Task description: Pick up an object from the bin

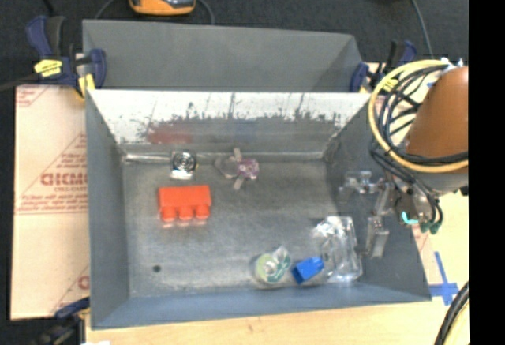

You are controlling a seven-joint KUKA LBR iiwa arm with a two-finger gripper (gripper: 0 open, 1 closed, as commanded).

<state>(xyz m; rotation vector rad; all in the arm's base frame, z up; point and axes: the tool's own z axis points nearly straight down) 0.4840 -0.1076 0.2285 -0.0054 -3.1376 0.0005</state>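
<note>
Down inside the bin (221,110) by its right wall with the gripper (376,237); spread or pressed together, cannot tell. Nothing visibly held. Just beside it, toward the front-right corner: clear plastic (338,245), then blue piece (308,269) and greenish round thing (272,267). Well apart, leftward: orange block (185,204).

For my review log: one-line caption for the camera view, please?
Gripper hangs at the right of the bin, beside a clear plastic piece; an orange block lies at left.
</note>
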